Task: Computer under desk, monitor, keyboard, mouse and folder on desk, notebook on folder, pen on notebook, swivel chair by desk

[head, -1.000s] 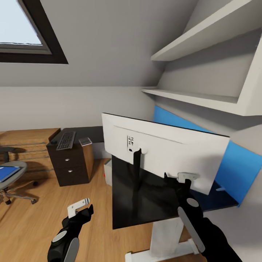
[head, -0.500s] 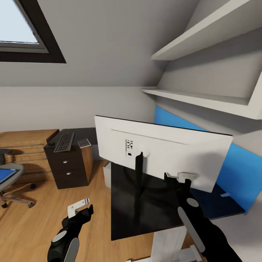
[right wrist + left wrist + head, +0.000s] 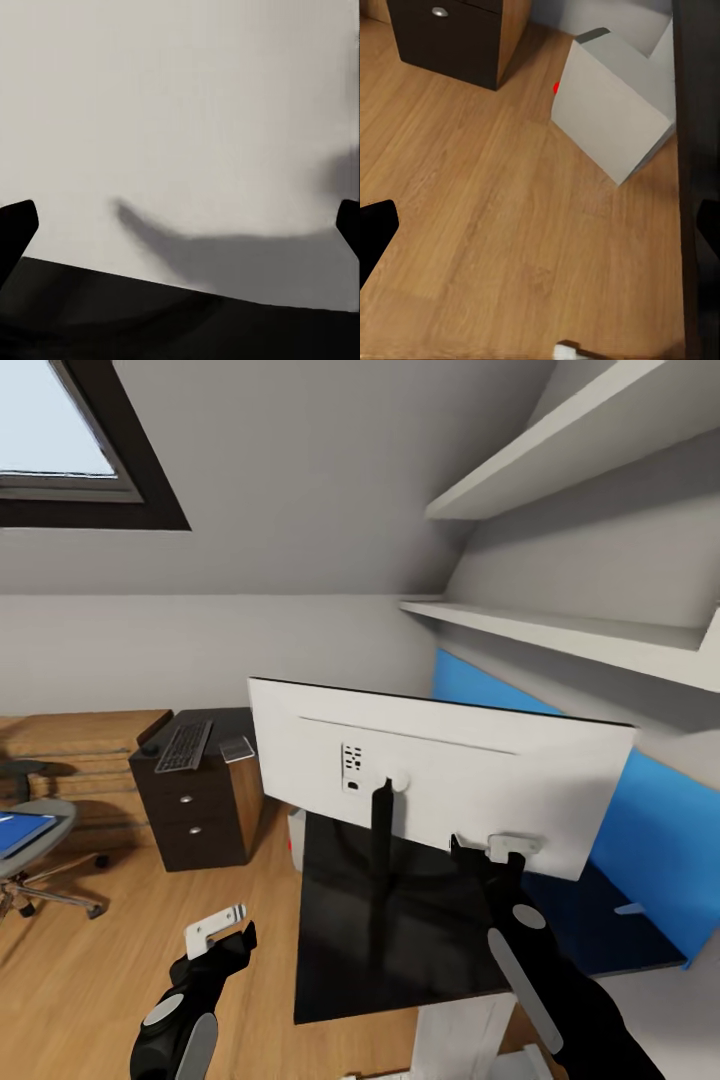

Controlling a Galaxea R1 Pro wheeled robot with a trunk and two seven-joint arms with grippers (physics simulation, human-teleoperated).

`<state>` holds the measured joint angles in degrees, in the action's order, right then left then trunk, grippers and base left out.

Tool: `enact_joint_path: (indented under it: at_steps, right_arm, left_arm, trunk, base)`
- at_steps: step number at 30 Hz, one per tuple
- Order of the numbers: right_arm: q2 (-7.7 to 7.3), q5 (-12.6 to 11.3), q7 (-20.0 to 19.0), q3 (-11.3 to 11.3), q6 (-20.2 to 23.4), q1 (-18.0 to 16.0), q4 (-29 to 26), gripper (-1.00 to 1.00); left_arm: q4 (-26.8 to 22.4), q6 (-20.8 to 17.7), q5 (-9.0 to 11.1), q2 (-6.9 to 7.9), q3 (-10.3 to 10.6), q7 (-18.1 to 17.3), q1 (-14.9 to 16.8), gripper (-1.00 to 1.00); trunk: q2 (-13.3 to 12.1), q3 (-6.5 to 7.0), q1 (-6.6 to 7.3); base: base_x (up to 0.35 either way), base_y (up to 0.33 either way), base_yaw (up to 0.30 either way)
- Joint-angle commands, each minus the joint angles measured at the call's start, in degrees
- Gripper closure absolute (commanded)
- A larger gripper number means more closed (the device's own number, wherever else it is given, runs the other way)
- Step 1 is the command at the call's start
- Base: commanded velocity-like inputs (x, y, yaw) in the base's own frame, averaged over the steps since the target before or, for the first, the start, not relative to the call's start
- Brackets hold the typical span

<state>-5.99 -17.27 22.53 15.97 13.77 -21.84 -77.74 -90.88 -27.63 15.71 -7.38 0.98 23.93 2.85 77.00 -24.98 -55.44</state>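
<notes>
The monitor (image 3: 440, 790) stands on the black desk (image 3: 340, 960) with its white back toward me. My right gripper (image 3: 488, 854) is open at the lower edge of that back; in the right wrist view the gripper (image 3: 180, 225) has the white panel (image 3: 180, 112) close ahead. My left gripper (image 3: 218, 938) hangs open above the wooden floor, holding nothing. The grey computer (image 3: 611, 112) sits on the floor beside the desk. On the far drawer end lie the keyboard (image 3: 184, 745), mouse (image 3: 149, 748) and notebook (image 3: 237, 748). The blue folder (image 3: 20, 832) rests on the swivel chair (image 3: 40, 860). The pen (image 3: 628, 908) lies at the desk's right.
White wall shelves (image 3: 560, 630) jut out above the desk under a sloping ceiling. A blue panel (image 3: 660, 820) covers the wall behind the desk. An oak chest (image 3: 80, 760) stands beside the desk's drawers (image 3: 200, 810). Open wooden floor (image 3: 120, 960) lies to the left.
The whole view has shifted slightly, so the camera moved. The monitor's back now looks wider, its left edge further left. Both grippers keep their places in the picture.
</notes>
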Motion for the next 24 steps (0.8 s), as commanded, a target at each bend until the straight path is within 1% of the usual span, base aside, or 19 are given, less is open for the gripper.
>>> enact_joint_path:
  at_steps: [1,10,14,19,22,24]
  right_arm:
    - [-0.08,-0.38,0.49,0.19,0.20,-0.05,-0.08,-1.00]
    - [0.01,-0.39,0.49,0.24,0.20,-0.06,0.07,-1.00]
    - [0.02,-0.39,0.49,0.28,0.20,-0.05,0.11,-1.00]
    - [0.02,-0.39,0.44,0.29,0.20,-0.05,0.12,-1.00]
    - [-0.03,-0.32,0.41,0.29,0.20,-0.05,0.11,-1.00]
    - [-0.08,-0.24,0.41,0.29,0.20,-0.05,-0.03,-1.00]
  left_arm:
    - [-0.08,-0.15,0.59,0.00,0.07,0.55,0.05,-1.00]
    - [-0.08,-0.09,0.55,0.00,0.07,0.59,0.05,-1.00]
    - [-0.08,0.02,0.55,0.00,0.13,0.59,0.05,-1.00]
    - [-0.08,0.21,0.55,0.00,0.15,0.59,0.05,-1.00]
    - [-0.08,-0.22,0.60,0.23,0.02,0.51,0.05,-1.00]
    - [-0.16,-0.15,0.63,0.30,-0.12,0.50,0.05,-1.00]
  trunk:
    - [0.04,-0.14,0.02]
    - [0.04,-0.77,0.02]
    - [0.04,-1.06,0.02]
    - [0.04,-1.35,0.02]
    - [0.04,-1.35,0.02]
    - [0.04,-1.36,0.02]
  base:
    - [-0.152,-0.287,0.164]
    - [-0.155,-0.295,0.165]
    - [-0.058,-0.263,0.165]
    - [0.153,-0.211,0.120]
    - [0.076,-0.026,0.006]
    - [0.260,-0.001,0.000]
